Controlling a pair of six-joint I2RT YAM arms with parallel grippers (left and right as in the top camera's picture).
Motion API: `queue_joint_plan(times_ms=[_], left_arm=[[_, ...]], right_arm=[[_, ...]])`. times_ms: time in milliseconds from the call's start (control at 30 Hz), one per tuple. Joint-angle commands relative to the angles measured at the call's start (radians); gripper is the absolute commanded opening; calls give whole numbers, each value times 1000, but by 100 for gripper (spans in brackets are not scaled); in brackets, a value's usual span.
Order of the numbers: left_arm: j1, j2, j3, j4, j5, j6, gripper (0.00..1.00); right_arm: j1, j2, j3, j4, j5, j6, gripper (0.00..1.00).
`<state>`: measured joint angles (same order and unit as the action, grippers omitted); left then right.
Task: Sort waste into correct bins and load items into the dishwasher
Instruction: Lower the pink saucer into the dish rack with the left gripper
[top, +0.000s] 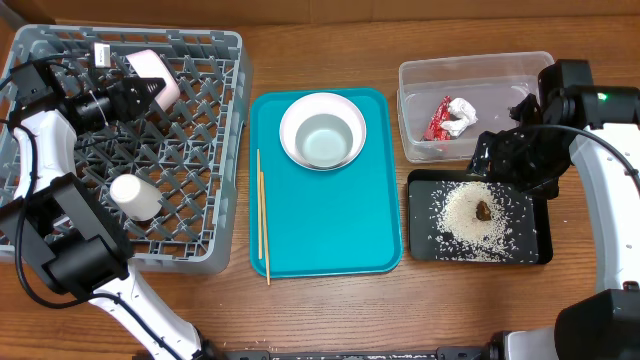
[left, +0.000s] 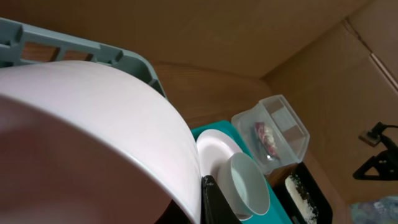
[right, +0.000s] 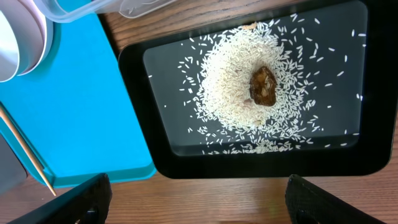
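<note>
My left gripper (top: 155, 88) is shut on a pinkish-white bowl (top: 160, 70), held on edge over the far part of the grey dish rack (top: 200, 200). This bowl fills much of the left wrist view (left: 93, 137). A white cup (top: 135, 197) lies in the rack. The white bowl (top: 322, 130) and the wooden chopsticks (top: 262, 215) lie on the teal tray (top: 330, 230). The clear tub (top: 500, 75) holds the red wrapper (top: 438, 120) and white wad (top: 462, 113). The black tray (top: 425, 215) holds rice (right: 230, 68) and a brown lump (right: 263, 86). My right gripper (top: 500, 160) is open and empty above it.
The right wrist view shows the teal tray's corner (right: 74, 106) left of the black tray (right: 373, 93), with bare wood below. The left wrist view shows the bowl (left: 249, 183), the clear tub (left: 292, 121) and the rack's rim (left: 93, 53). Cardboard stands behind the table.
</note>
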<state>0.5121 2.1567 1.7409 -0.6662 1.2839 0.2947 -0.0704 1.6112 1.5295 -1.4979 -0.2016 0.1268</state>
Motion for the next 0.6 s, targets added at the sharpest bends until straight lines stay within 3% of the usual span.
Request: queue_joint_plan(times_ms=[0, 567], left_arm=[[-7, 15, -5, -6, -42, 5, 4], [-24, 32, -5, 17, 16, 24, 4]], right_arm=[[3, -19, 3, 0, 6, 1, 91], [3, -19, 3, -11, 6, 1, 89]])
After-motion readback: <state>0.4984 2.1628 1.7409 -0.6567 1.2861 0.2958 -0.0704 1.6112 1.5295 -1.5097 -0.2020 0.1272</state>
